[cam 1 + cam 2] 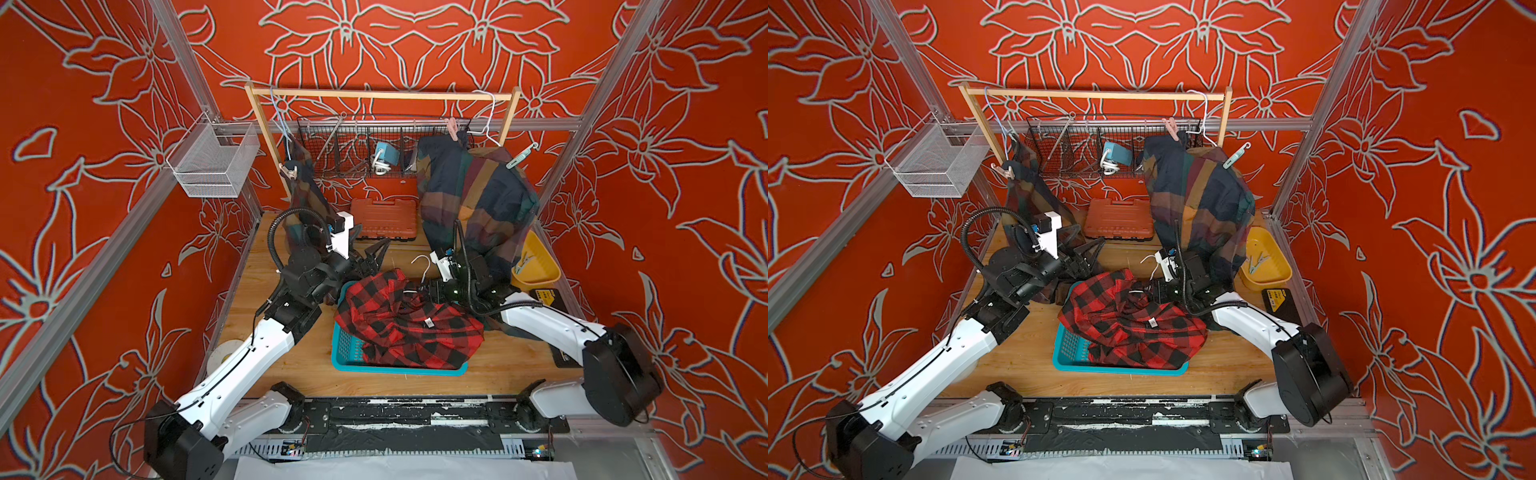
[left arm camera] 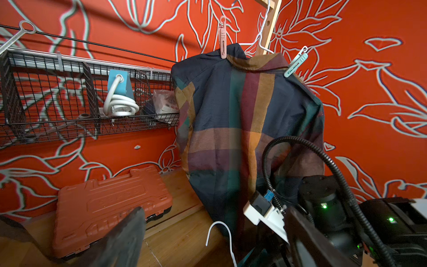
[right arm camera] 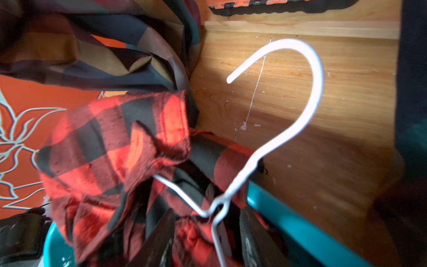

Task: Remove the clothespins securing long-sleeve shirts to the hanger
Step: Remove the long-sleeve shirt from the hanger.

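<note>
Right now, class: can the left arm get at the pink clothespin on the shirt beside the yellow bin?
Probably yes: the left gripper is open and empty, and nothing stands between it and the pink clothespin, though the pin sits high.

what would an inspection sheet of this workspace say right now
surface: wooden tabletop, white flecks
job's things: red-and-black shirt with white hanger heaped in teal basket; left plaid shirt and right plaid shirt hang from wooden rail; right one pinned by pink clothespin and mint clothespin
clutter: orange tool case, yellow bin holding pegs, black wire shelf
grippers: left gripper open, empty; right gripper open, jaws astride hanger neck
cables: black conduit looped at each wrist
surroundings: red floral walls, aluminium frame, mesh basket
</note>
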`<action>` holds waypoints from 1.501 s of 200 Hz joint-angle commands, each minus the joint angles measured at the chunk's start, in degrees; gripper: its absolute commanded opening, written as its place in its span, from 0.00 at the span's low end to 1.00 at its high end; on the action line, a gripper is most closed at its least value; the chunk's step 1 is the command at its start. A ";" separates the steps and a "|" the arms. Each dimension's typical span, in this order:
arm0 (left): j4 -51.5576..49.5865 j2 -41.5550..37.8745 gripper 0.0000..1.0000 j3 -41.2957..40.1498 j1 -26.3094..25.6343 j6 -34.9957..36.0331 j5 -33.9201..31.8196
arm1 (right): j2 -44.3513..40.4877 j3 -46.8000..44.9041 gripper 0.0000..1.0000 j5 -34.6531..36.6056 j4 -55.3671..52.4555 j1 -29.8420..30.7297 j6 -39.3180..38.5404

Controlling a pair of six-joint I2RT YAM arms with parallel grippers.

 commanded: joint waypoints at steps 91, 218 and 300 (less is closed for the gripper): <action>1.38 -0.68 0.90 -0.54 0.54 1.08 0.66 | 5.36 6.78 0.00 0.21 7.19 0.82 0.26; 6.60 -6.61 0.88 -11.67 0.51 -1.31 1.29 | -24.80 9.64 0.00 -1.50 -3.33 -3.74 -11.71; 11.88 -9.36 0.70 -18.16 0.51 -2.03 5.51 | -28.70 12.35 0.00 -7.43 -5.71 -7.67 -12.89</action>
